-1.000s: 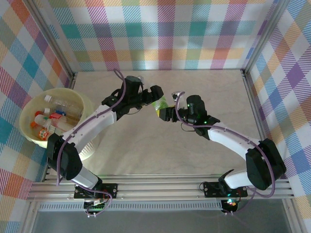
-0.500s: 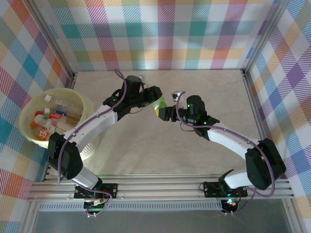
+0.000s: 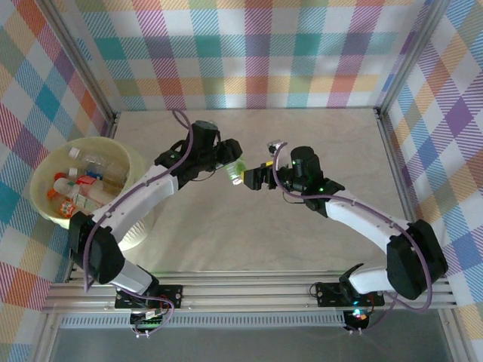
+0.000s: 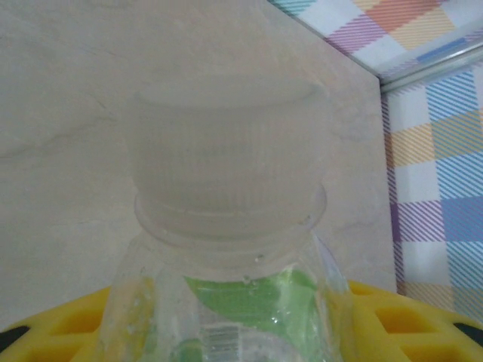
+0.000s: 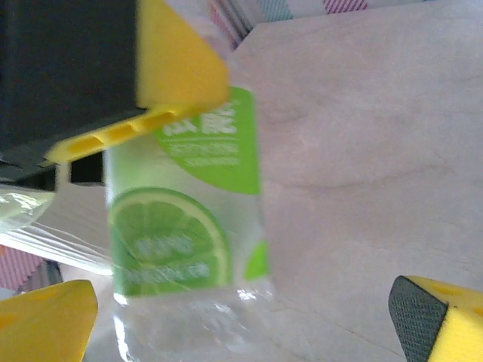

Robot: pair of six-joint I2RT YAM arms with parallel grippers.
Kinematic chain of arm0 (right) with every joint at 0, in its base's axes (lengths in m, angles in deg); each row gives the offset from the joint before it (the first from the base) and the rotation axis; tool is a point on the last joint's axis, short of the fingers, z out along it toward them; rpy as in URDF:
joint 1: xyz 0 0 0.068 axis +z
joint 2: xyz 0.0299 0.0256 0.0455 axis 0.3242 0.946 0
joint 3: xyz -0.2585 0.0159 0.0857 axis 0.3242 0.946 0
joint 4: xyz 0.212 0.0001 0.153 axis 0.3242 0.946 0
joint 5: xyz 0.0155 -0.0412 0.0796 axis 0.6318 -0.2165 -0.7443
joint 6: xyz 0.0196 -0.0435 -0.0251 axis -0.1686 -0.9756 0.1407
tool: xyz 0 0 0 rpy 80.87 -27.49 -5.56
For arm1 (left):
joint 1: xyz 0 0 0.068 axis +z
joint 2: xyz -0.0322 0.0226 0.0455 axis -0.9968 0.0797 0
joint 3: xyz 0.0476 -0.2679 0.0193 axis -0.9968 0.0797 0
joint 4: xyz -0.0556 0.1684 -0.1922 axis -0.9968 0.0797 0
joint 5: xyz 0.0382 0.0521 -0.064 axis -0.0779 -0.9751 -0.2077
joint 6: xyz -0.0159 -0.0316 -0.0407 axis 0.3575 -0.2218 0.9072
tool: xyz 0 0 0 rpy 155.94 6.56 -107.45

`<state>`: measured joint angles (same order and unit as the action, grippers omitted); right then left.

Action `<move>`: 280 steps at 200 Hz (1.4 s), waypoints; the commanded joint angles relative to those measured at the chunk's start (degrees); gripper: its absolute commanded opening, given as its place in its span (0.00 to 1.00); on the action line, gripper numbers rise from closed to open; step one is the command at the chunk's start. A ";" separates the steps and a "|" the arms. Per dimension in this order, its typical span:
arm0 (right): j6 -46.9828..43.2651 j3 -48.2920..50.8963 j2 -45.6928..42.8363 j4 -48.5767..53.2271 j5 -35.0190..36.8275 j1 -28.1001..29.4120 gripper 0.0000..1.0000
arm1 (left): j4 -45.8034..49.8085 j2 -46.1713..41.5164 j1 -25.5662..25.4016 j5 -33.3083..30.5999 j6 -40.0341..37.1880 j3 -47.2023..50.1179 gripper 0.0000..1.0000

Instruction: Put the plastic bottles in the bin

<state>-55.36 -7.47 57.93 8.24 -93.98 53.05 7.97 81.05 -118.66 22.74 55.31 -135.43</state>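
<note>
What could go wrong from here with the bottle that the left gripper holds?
1. The left gripper pinches the clear plastic bottle with the lime-green label; it may slip on the long swing to the round cream plastic bin.
2. The open right gripper flanks the bottle; the swing could knock against it.

Robot test cell, lab sort of place. Table [image 3: 332, 151] pale beige, marble-like, boxed on three sides by walls [image 3: 256, 53] in loud multicolour plaid, flat like backdrop panels. Bare aluminium posts [image 3: 79, 64] at corners. Slotted aluminium rail [image 3: 249, 290] along near edge. Two white-and-black arms bolted there on black plates: left arm [image 3: 143, 192], right arm [image 3: 362, 219]. Purple cables [image 3: 183, 121] strung along arms. Green status light [image 3: 356, 313] glowing below right base. Cream bin [image 3: 83, 140] at table's left side.
</note>
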 commanded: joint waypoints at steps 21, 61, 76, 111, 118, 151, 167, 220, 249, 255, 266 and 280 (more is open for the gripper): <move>-6.03 -3.70 -3.11 8.71 7.39 0.24 1.00 | 7.74 -8.45 1.39 -9.74 -4.93 -2.19 0.38; -6.05 -3.88 -3.27 10.00 12.46 0.24 1.00 | 16.12 -15.07 2.36 -17.64 -11.92 -5.76 0.38; -5.97 -4.01 -2.90 10.02 13.90 0.16 1.00 | 21.09 -16.64 2.39 -22.28 -15.37 -9.75 0.38; -5.55 -4.38 -2.11 9.18 14.48 0.22 1.00 | 30.15 -20.23 2.65 -34.32 -21.68 -16.65 0.38; -5.60 -4.49 -2.00 9.04 14.60 0.20 1.00 | 31.29 -21.01 2.72 -36.84 -22.28 -17.47 0.38; -5.62 -4.83 -1.35 8.99 15.31 0.14 1.00 | 32.93 -25.22 4.64 -45.68 -24.63 -18.81 0.41; -5.53 -5.10 -1.04 9.27 15.51 0.14 1.00 | 33.02 -26.09 6.99 -47.41 -25.30 -20.13 0.42; -4.30 -4.94 -1.12 10.17 16.08 0.15 1.00 | 37.25 -24.27 27.42 -29.37 -21.05 -22.91 0.43; -4.32 -5.11 -1.16 10.94 16.27 0.15 1.00 | 38.69 -23.12 38.84 -18.64 -18.87 -22.56 0.43; -4.38 -5.11 -1.21 11.05 16.28 0.15 1.00 | 38.15 -23.20 41.58 -14.89 -18.27 -21.96 0.43; -4.54 -5.02 -1.29 11.19 16.31 0.15 1.00 | 37.42 -23.02 46.17 -7.81 -16.73 -20.94 0.43; -4.47 -4.93 -1.32 11.47 16.47 0.13 1.00 | 37.14 -22.49 50.88 -1.31 -14.93 -19.93 0.43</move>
<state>-60.30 -11.06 56.75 18.91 -78.22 53.05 45.19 58.64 -74.71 5.15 36.41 -156.56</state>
